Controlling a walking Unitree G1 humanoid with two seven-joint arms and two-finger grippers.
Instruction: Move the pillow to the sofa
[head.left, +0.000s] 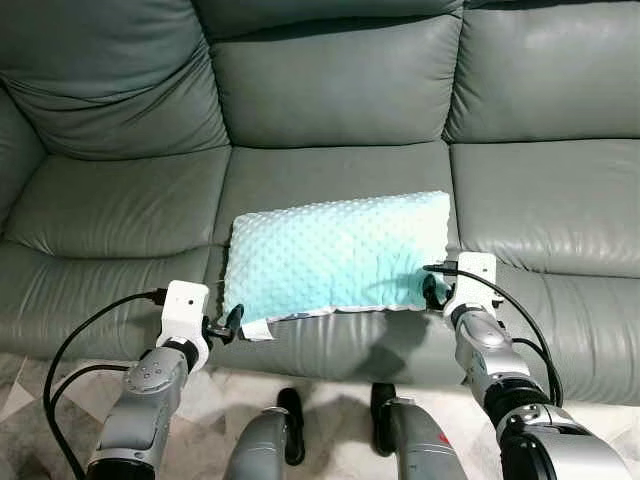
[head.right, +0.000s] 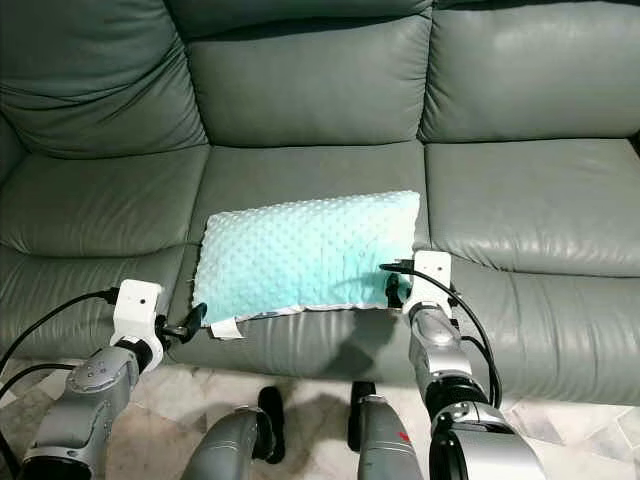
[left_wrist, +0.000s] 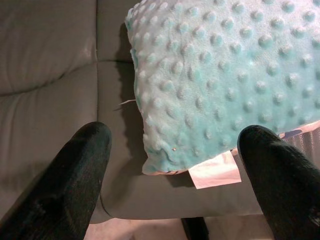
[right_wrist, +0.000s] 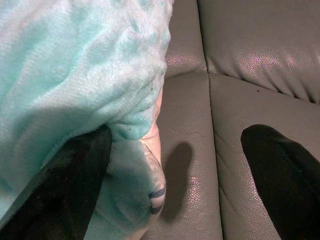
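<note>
From the head views, the pillow (head.left: 338, 255) lay flat on the middle seat of the sofa (head.left: 330, 80), its near edge at the seat's front lip. That placing suggested the carrying was as good as done, with letting go the step in hand. The left hand (head.left: 228, 324) sat at the pillow's near left corner and the right hand (head.left: 434, 291) at its near right corner, one at each end, as a wide soft thing wants. Below the pillow, past the seat's front, the robot's own legs (head.left: 265, 440) stood on pale floor (head.left: 25, 400); nothing else lay on the cushions

In the left wrist view the fingers (left_wrist: 70, 175) stood wide apart, the pillow's corner and its white tag (left_wrist: 215, 172) between them, untouched

In the right wrist view the right hand's fingers (right_wrist: 70, 175) were also wide; one lay against the pillow's top face where the fabric bunched, the other well clear over bare sofa, so nothing was pinched
</note>
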